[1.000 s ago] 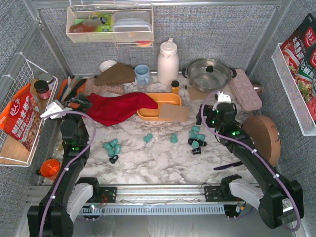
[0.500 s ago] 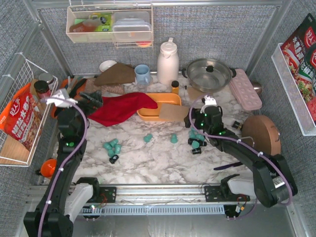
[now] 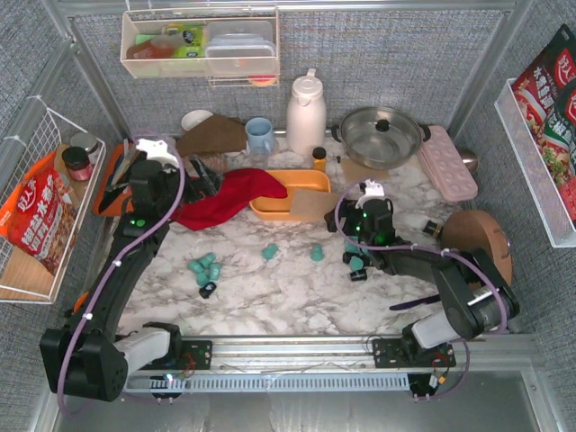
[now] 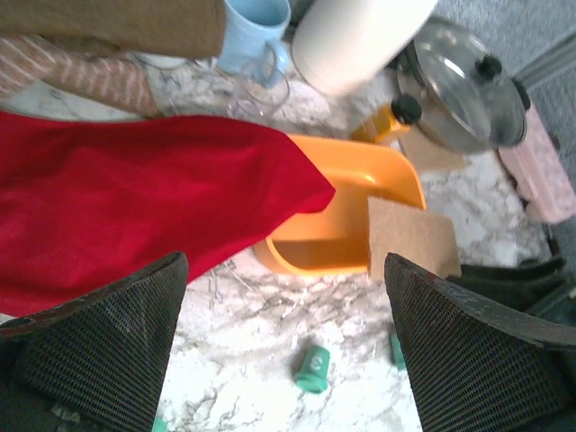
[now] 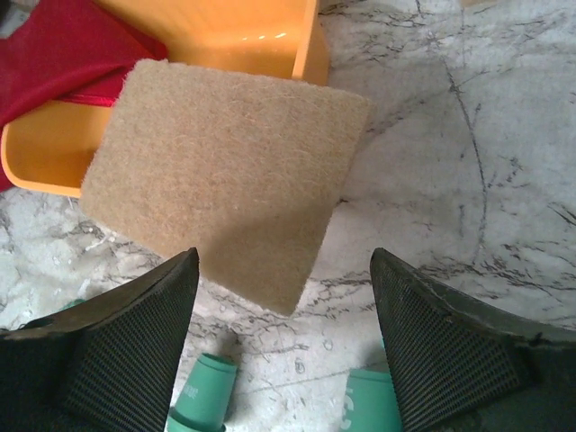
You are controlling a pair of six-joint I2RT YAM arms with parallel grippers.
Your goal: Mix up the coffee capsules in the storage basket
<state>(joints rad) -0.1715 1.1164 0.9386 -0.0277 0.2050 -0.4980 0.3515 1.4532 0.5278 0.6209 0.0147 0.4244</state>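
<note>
Nothing can yet be counted as done. The capsules are seen scattered on the table in loose groups in front of the basket, and none can be made out inside it. The basket's left end is draped by a red cloth, and its right front corner is overlapped by a brown pad. The left gripper is held spread wide by the cloth's edge, nothing clasped. The right gripper is spread too, empty, poised just over the pad. Cloth and pad are judged to need clearing first; every capsule is left to be gathered in and stirred.
</note>
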